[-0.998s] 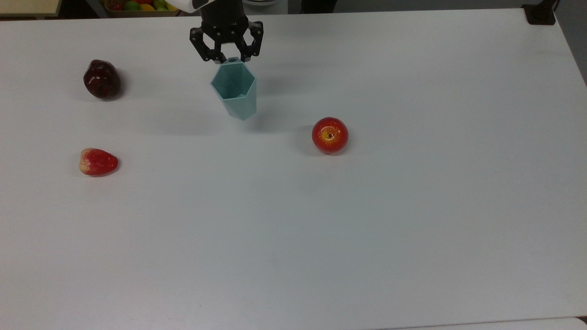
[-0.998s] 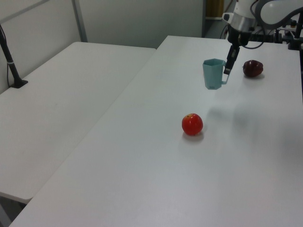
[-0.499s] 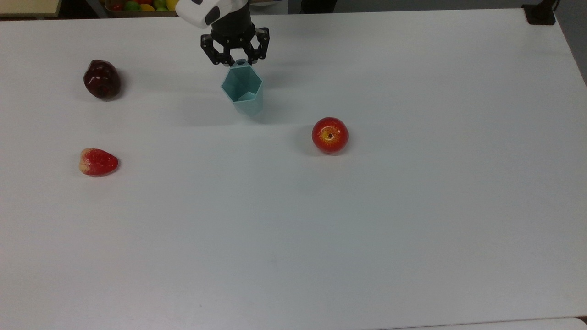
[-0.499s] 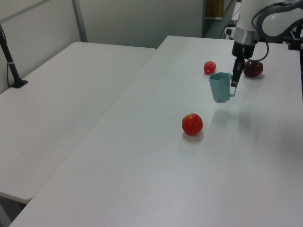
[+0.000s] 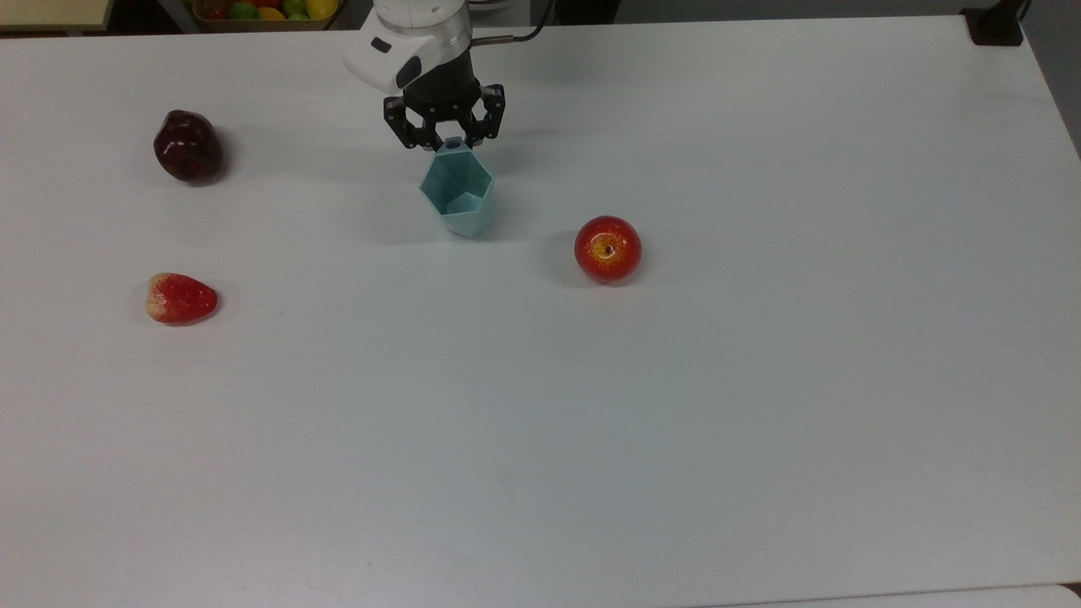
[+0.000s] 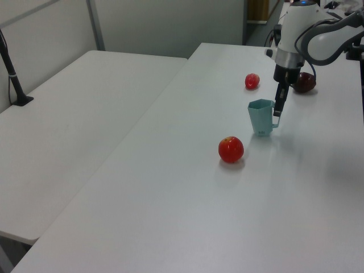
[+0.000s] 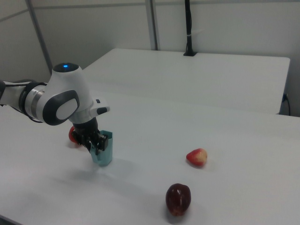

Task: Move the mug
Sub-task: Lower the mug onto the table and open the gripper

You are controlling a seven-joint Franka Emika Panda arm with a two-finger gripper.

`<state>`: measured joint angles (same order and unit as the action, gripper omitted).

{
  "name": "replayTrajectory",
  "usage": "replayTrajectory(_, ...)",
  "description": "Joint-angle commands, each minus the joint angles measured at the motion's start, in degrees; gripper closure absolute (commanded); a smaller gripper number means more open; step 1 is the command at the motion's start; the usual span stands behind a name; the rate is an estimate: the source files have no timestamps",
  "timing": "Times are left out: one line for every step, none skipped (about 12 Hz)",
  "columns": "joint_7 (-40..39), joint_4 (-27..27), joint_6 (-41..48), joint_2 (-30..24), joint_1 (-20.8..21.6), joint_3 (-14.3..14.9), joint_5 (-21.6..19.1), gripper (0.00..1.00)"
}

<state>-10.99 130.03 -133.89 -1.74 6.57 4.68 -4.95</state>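
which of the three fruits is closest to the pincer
The red apple with the yellow top. It sits just to the top view's right of the mug the pincer grips; the strawberry and dark apple lie farther off.

1. One pale teal faceted mug [image 5: 458, 192].
2. One red-and-yellow apple [image 5: 607, 248].
3. One dark maroon apple [image 5: 187, 146].
4. One red strawberry [image 5: 180, 298] with a pale end.
5. One robot gripper [image 5: 445, 135].
6. Two white tables: the near table [image 5: 676, 422] and a second table [image 6: 74, 114] beside it.
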Motion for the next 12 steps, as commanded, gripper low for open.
replayTrajectory(0.4, 1.5, -1.3, -0.8, 0.6, 0.2, -1.4, 0.68)
replayTrajectory(0.4, 1.5, -1.2, -0.7, 0.6, 0.2, -1.5, 0.64)
replayTrajectory(0.4, 1.5, -1.0, -0.7, 0.6, 0.2, -1.6, 0.58)
replayTrajectory(0.4, 1.5, -0.9, -0.6, 0.6, 0.2, -1.6, 0.53)
replayTrajectory(0.4, 1.5, -0.9, -0.7, 0.6, 0.2, -1.6, 0.42)
replayTrajectory(0.4, 1.5, -0.6, -0.7, 0.6, 0.2, -1.6, 0.3)
replayTrajectory(0.0, 1.3, 0.6, -0.9, 0.6, 0.2, -1.6, 0.19)
replayTrajectory(-0.4, 1.1, 2.1, -1.2, 0.4, 0.2, -1.6, 0.0)
replayTrajectory(-0.8, 0.8, 3.9, -1.6, 0.2, 0.2, -1.6, 0.0)
replayTrajectory(-1.2, 0.4, 5.8, -2.4, 0.1, 0.2, -1.6, 0.0)
replayTrajectory(-1.2, -0.8, 9.0, -3.1, 0.2, 0.2, -1.6, 0.0)
replayTrajectory(-0.6, -3.6, 13.8, -3.6, 0.1, 0.2, -1.6, 0.0)
